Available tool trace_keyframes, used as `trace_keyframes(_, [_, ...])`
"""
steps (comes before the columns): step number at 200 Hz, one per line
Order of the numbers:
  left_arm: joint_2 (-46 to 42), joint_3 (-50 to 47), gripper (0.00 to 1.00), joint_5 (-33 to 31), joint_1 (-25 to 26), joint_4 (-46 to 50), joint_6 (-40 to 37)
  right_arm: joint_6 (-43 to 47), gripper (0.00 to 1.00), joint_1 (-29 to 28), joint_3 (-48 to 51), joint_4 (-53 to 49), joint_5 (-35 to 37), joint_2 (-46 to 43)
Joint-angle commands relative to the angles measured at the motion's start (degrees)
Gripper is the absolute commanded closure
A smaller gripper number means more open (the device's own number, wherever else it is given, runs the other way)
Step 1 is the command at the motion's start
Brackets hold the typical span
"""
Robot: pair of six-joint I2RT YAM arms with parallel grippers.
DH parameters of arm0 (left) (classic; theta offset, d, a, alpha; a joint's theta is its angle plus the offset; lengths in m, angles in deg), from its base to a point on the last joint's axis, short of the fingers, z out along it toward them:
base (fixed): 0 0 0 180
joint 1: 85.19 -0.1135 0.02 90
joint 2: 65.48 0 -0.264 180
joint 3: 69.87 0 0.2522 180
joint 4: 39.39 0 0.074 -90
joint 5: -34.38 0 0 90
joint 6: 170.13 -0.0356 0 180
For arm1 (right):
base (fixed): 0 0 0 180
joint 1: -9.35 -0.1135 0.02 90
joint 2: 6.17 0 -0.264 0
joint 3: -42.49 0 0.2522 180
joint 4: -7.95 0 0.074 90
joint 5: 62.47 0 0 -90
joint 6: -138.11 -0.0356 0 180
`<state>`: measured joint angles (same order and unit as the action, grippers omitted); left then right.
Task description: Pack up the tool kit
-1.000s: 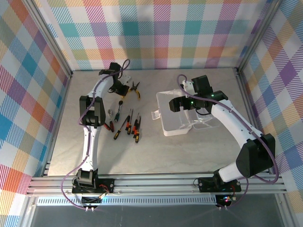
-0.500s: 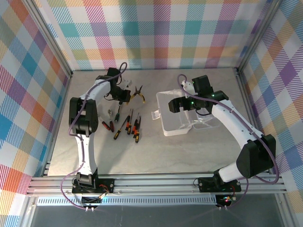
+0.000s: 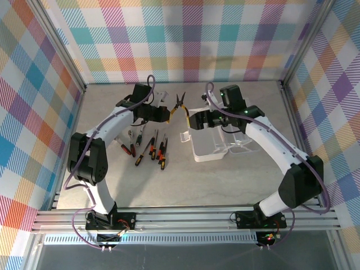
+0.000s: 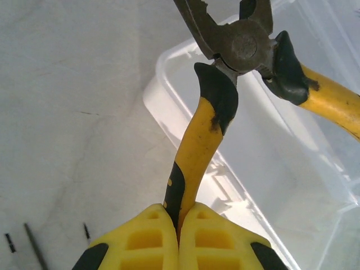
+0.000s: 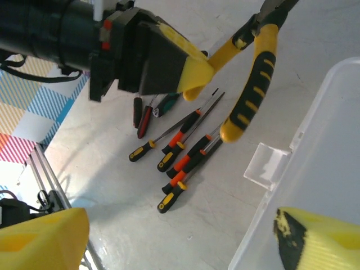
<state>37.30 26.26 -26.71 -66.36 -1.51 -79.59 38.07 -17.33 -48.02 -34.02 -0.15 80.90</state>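
Screwdrivers [image 3: 151, 149] lie beside box [image 3: 211, 147]; left gripper [image 4: 179, 216] clenched on 1 pliers [image 4: 205, 135] handle; right gripper [image 3: 196, 121] spread wide, empty.

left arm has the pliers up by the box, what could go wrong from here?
1. The left gripper pinches the pliers by one handle only; the other splays free, so they may swing or slip.
2. That free handle could snag the box rim going in.
3. The open right gripper sits close by; the arms might collide.
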Motion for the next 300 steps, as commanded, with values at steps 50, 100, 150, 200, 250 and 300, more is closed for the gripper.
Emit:
trace_keyframes(50, [-5.15,-2.43,1.0,2.91,3.64,-6.72,4.48,-4.02,0.31,-1.35,-3.71,5.35,2.59,5.97])
trace_keyframes(100, [-5.0,-2.2,1.0,2.82,4.64,-5.49,2.73,-4.55,0.41,-1.45,-4.19,6.85,4.32,7.33])
trace_keyframes(150, [-5.58,-2.22,1.0,3.39,4.9,-5.4,2.16,-5.16,0.7,-1.45,-4.23,6.91,5.36,7.95])
trace_keyframes(200, [-7.06,-3.1,0.94,1.1,4.98,-4.71,0.15,-2.85,1.0,-1.45,-3.41,4.4,10.8,5.28])
trace_keyframes(250, [-9.68,-1.44,0.0,-8.58,3.67,1.41,-0.97,3.03,1.0,-0.31,-4.42,-2.2,14.59,1.94])
trace_keyframes(300, [-9.67,-0.38,0.0,-32.78,2.2,12.88,-0.07,10.49,1.0,3.03,-5.5,-15.4,16.54,0.76])
